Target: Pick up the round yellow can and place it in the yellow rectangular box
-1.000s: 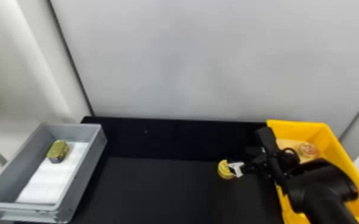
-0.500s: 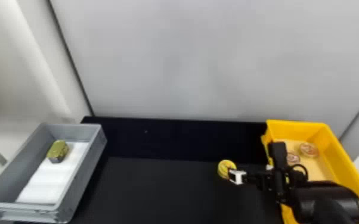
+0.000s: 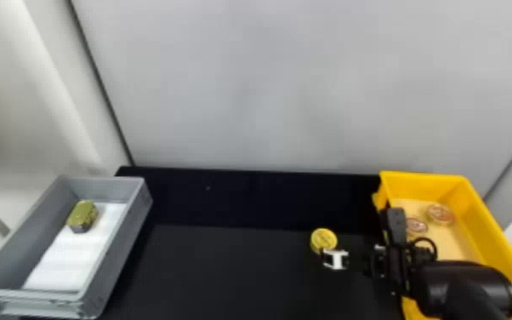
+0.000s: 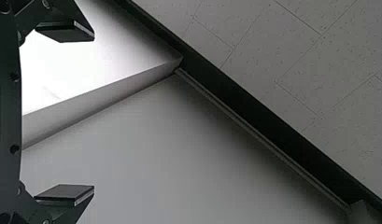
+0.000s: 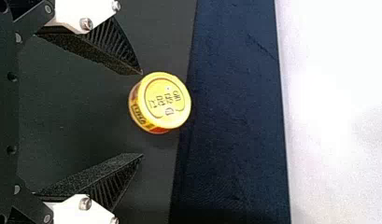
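head view | right pincer (image 3: 354,251) parted near round yellow can (image 3: 323,239) | yellow box (image 3: 491,238) cut off, partly hidden | left pincer (image 4: 94,113) spread

The right arm (image 3: 463,285) lies toward four o'clock in the head view, the right gripper (image 3: 350,255) between four and five, its fingers spread. The left gripper's (image 4: 93,112) fingers stand wide apart.

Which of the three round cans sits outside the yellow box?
The yellow can, on the black table by the open right pincer; the other two, reddish on top, lie inside the yellow box.
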Action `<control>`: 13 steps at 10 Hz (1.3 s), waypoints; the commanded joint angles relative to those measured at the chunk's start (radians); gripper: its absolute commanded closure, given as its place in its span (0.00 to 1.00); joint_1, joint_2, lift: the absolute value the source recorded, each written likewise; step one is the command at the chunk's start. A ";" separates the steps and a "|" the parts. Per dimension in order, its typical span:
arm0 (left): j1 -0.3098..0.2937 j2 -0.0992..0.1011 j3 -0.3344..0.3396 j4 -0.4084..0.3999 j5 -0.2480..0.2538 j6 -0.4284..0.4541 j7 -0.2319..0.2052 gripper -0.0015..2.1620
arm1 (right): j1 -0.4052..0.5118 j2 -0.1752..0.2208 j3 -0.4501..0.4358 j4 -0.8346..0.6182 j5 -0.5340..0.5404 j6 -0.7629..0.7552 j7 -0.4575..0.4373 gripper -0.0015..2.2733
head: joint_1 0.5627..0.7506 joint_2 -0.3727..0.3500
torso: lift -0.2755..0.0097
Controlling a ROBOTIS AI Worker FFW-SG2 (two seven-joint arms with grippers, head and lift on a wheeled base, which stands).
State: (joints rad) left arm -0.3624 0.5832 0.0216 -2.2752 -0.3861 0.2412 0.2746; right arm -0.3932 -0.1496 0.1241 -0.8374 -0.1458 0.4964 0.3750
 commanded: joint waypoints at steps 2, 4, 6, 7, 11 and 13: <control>0.000 -0.003 -0.003 0.000 0.000 -0.002 0.000 0.06 | -0.046 -0.001 0.031 0.037 -0.003 -0.059 -0.002 0.08 | 0.53 0.59 | 0.93; -0.001 -0.008 -0.005 0.003 0.000 -0.003 0.000 0.06 | -0.047 -0.002 0.083 0.057 0.018 -0.077 0.059 0.08 | 0.53 0.59 | 0.93; 0.000 -0.012 -0.005 0.003 0.000 -0.005 0.000 0.06 | -0.041 -0.002 0.115 0.066 0.120 -0.113 0.135 0.08 | 0.53 0.59 | 0.93; 0.002 -0.014 -0.005 0.003 0.001 -0.005 0.000 0.06 | -0.039 -0.001 0.129 0.057 0.175 -0.114 0.142 0.08 | 0.53 0.59 | 0.93; 0.002 -0.014 -0.003 0.003 0.000 -0.008 -0.003 0.06 | -0.030 0.004 0.126 -0.008 0.376 -0.137 0.147 0.08 | 0.53 0.59 | 0.93; 0.002 -0.018 -0.006 0.003 0.000 -0.008 -0.004 0.06 | -0.039 0.004 0.105 -0.002 0.401 -0.153 0.170 0.08 | 0.53 0.59 | 0.93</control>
State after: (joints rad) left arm -0.3607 0.5682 0.0172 -2.2718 -0.3863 0.2336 0.2705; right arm -0.4254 -0.1461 0.2406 -0.8411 0.2299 0.3557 0.5326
